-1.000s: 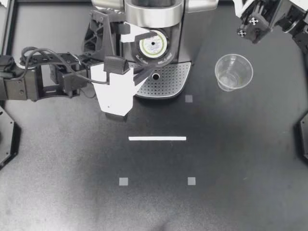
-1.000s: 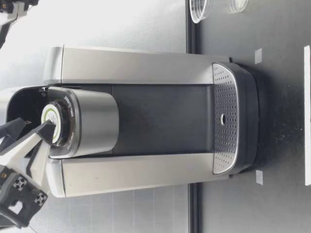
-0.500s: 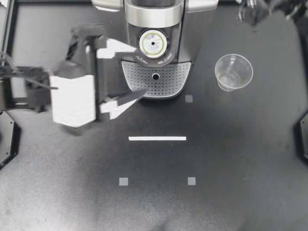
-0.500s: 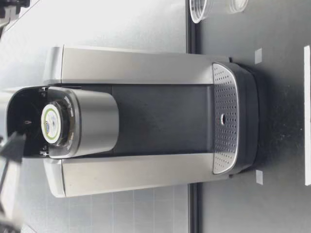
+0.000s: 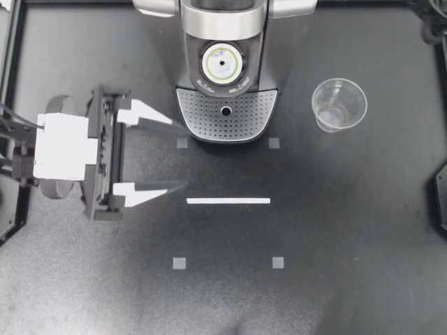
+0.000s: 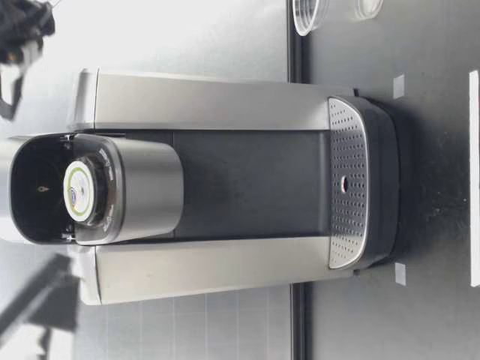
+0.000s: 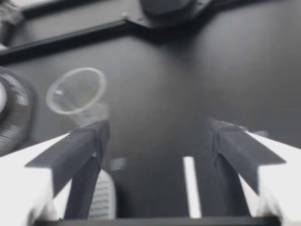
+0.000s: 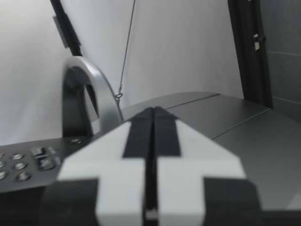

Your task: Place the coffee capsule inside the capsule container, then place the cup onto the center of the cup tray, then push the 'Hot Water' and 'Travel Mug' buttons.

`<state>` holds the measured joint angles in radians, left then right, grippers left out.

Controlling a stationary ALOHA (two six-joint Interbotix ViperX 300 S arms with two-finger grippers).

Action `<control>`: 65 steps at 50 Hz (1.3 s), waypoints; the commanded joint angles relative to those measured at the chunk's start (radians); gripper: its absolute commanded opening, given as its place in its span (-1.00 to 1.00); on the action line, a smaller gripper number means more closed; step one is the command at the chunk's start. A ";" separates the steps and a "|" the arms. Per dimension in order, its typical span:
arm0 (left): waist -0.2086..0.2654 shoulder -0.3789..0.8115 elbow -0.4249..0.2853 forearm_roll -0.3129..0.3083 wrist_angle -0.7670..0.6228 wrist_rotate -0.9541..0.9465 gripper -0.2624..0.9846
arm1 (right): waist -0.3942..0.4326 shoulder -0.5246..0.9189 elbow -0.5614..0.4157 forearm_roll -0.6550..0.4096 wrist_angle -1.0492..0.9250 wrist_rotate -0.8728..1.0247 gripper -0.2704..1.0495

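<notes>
My left gripper (image 5: 183,155) hangs spread wide above the table (image 5: 349,244), with nothing between its fingers (image 5: 147,115). One fingertip lies just beside the cup tray (image 5: 225,118), and the white tape strip (image 5: 228,201) is near the other. Ahead and off to one side, the coffee capsule (image 5: 222,64) sits in the capsule container (image 5: 242,78) (foil lid facing up). The cup (image 5: 339,105) stands well apart, beyond the machine (image 5: 223,24). My right gripper (image 8: 151,115) is pressed together, holding nothing, above the machine's buttons (image 8: 19,165).
</notes>
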<state>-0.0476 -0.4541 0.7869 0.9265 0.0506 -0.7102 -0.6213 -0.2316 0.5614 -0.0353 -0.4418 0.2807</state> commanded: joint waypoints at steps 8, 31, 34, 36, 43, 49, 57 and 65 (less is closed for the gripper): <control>0.000 -0.017 0.041 -0.020 -0.069 -0.051 0.46 | -0.008 0.057 -0.086 -0.002 -0.003 0.003 -0.48; 0.000 -0.023 0.071 -0.037 -0.086 -0.054 0.42 | 0.057 0.049 -0.104 -0.002 -0.002 0.005 -0.48; 0.000 -0.025 0.071 -0.037 -0.086 -0.052 0.42 | 0.069 0.041 -0.100 -0.002 -0.002 0.005 -0.48; 0.000 -0.025 0.071 -0.037 -0.084 -0.052 0.42 | 0.080 0.032 -0.094 -0.002 -0.002 0.005 -0.48; 0.000 -0.031 0.071 -0.037 -0.086 -0.052 0.42 | 0.110 0.000 -0.063 -0.002 -0.002 0.005 -0.48; 0.000 -0.035 0.071 -0.037 -0.086 -0.052 0.42 | 0.138 -0.029 -0.026 -0.002 -0.003 0.005 -0.48; 0.000 -0.037 0.071 -0.037 -0.084 -0.052 0.42 | 0.173 -0.057 0.020 -0.002 -0.003 0.006 -0.48; 0.000 -0.035 0.071 -0.037 -0.084 -0.052 0.42 | 0.202 -0.057 0.043 -0.002 -0.002 0.008 -0.48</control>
<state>-0.0476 -0.4771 0.8698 0.8912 -0.0276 -0.7624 -0.4341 -0.2669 0.6121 -0.0353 -0.4387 0.2869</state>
